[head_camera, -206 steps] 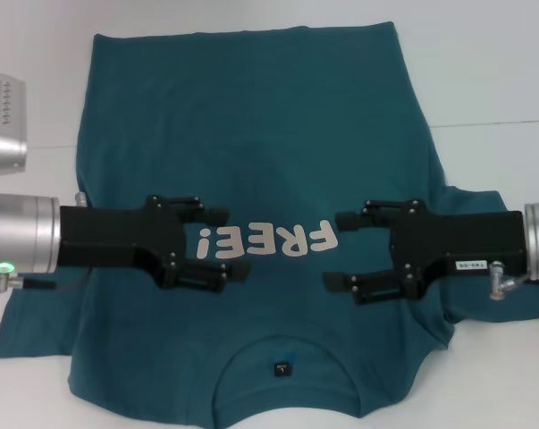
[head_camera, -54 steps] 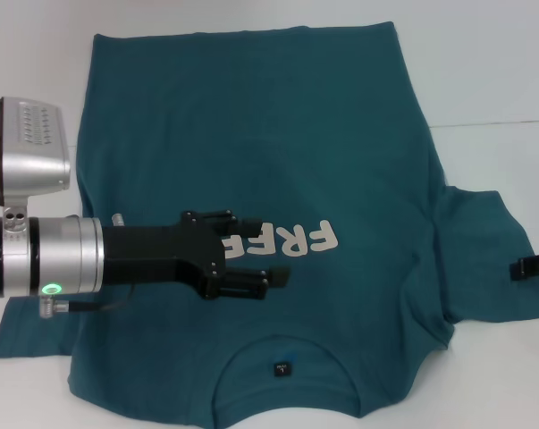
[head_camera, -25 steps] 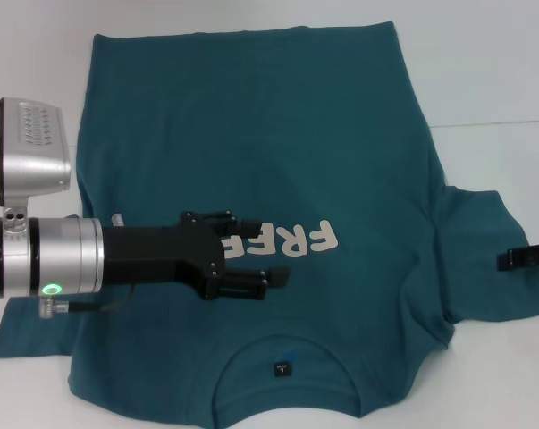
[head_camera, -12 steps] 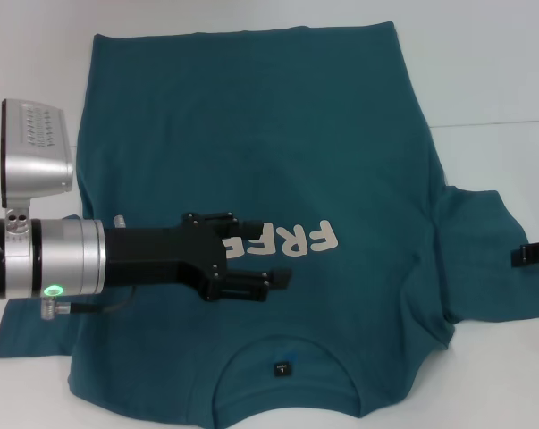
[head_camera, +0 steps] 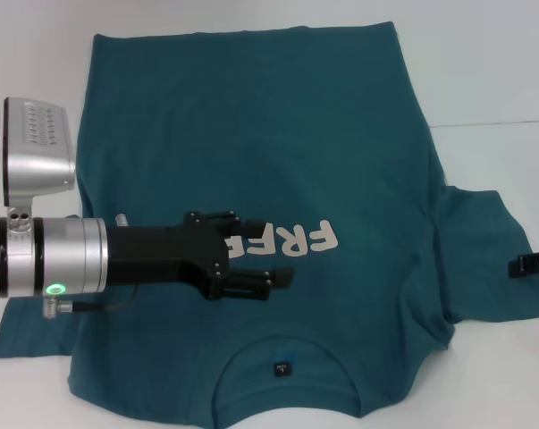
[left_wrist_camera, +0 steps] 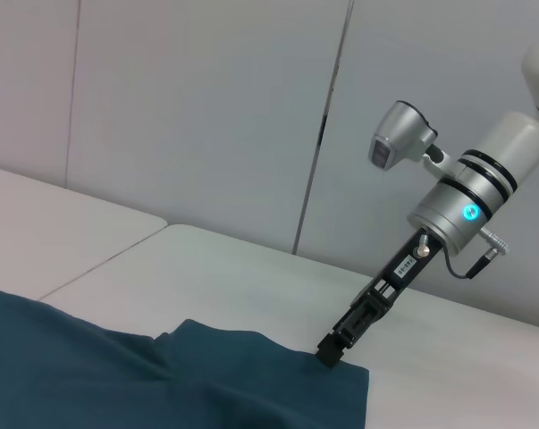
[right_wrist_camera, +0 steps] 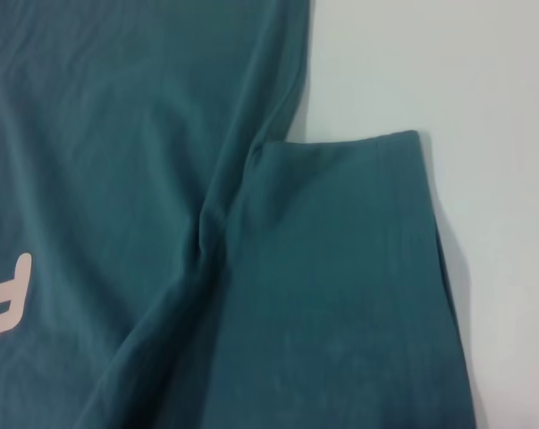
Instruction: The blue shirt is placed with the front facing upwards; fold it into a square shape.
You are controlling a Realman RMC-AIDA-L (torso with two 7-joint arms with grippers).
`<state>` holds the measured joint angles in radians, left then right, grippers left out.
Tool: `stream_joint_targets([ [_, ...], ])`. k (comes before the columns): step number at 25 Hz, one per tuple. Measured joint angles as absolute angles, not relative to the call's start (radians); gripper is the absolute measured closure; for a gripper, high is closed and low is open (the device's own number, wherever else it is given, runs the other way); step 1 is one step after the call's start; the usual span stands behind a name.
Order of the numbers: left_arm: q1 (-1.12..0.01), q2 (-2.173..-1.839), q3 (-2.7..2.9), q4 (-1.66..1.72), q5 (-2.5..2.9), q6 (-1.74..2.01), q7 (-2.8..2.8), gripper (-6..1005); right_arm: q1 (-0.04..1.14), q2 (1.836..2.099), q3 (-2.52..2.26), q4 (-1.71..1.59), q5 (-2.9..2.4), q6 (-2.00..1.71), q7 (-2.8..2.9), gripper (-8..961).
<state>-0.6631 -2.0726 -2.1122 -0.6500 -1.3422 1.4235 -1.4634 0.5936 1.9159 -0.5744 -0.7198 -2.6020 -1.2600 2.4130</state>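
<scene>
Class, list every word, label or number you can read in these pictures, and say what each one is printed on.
"FREE": white lettering on the blue shirt, upside down in the head view; the left hand covers what follows the last letter.
Neck label: mark too small to read.
White tag on the right arm in the left wrist view: print too small to read.

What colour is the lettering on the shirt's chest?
White, on the blue shirt; lettering is clearest in the head view.

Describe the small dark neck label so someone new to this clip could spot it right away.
Start from the blue shirt spread front-up across the white table. Go to its collar, at the edge nearest the robot, below the white lettering. The neck label is a tiny dark square inside the neckline, the only dark patch on the cloth.
</scene>
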Motion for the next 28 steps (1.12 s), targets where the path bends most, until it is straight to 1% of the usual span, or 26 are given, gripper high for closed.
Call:
stream_joint_targets([
  [12,-0.666,-2.072,-2.112,-0.650,-1.342,1.422,-1.463,124,0.596,1.925,-0.575,-0.712,-2.601,-1.245,2.412,57],
  [28,-0.667,-2.072,-2.112,-0.650,-1.341,1.420,-1.463,124,0.606,1.929,-0.576,-0.690,-2.592,-1.236,2.411,58],
])
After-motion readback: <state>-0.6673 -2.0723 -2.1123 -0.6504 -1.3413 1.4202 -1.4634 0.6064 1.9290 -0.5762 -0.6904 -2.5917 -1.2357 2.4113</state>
